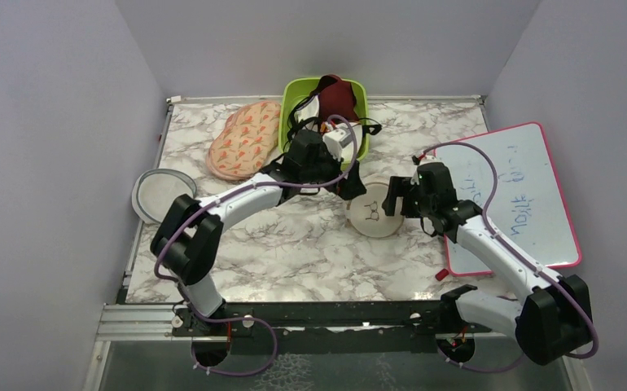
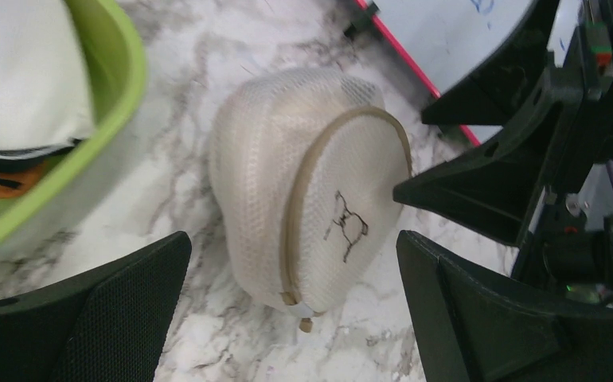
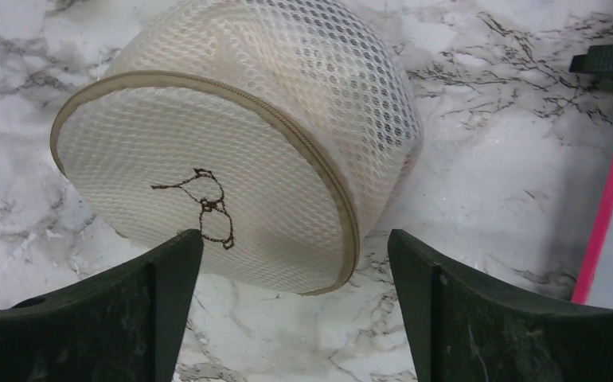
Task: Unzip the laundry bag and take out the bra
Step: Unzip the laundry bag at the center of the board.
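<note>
Quick progress check: honestly, nothing of the actual job is done yet. Closest to me, my right claw (image 3: 294, 239) is hanging just in front of the laundry bag (image 3: 232, 143), fingers spread wide and nothing pinched between them. One fingertip lines up with the flat face that has the little dark drawing on it, but I can't tell if it's touching.

The bag sits on its side on the marble tabletop (image 1: 294, 244), roughly mid-table, just beside the whiteboard (image 1: 530, 195). The beige zip (image 3: 287, 131) runs the whole way round the rim and looks shut wherever I can see it. The pull tab (image 2: 306, 322) is down at the low edge, close to the tabletop.

From the other side, my left claw (image 2: 294, 239) is released too, fully spread, with the bag framed between the fingers but apart from them.

The bra? Can't make it out through the mesh at all, so I'm assuming it's inside.

Further back there's the green tub (image 2: 120, 87) with a maroon garment (image 1: 339, 94) and some white cloth, not my business.

So what's left: pin the bag, grab the tab, run the zip round, fish the bra out.
</note>
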`<state>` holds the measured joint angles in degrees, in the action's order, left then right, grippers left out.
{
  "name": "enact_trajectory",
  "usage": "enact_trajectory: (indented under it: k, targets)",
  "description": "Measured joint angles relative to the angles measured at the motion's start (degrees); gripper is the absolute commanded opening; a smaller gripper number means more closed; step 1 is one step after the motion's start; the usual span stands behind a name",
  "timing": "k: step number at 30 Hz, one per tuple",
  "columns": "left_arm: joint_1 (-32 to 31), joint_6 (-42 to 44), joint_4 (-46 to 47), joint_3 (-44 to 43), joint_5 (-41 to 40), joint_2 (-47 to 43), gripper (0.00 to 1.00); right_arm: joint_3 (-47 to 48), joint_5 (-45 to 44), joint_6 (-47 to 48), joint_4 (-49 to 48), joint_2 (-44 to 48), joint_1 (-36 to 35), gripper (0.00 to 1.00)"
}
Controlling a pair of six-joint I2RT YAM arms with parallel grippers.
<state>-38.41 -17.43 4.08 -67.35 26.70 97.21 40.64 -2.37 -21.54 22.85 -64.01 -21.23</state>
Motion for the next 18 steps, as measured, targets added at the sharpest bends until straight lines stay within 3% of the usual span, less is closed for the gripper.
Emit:
enact_trajectory:
  k: [2,5,11,18]
  targets:
    - [-0.79,0.26,-0.33,-0.46,2.21,2.27,0.99,0.0,1.36,0.39,-0.59,-1.22,-0.02,0.83]
    - [-2.1,1.11,-0.44,-0.7,4.0,4.72,0.89,-0.35,2.82,0.63,-0.68,-1.57,-0.02,0.83]
    - [-3.82,2.97,-4.17,-5.6,3.69,10.6,0.35,-3.02,4.39,0.9,-2.34,0.55,-0.02,0.83]
    - [-3.96,2.23,-7.74,-6.88,1.97,12.11,0.0,-1.9,5.57,1.86,-4.07,-3.82,0.02,0.82]
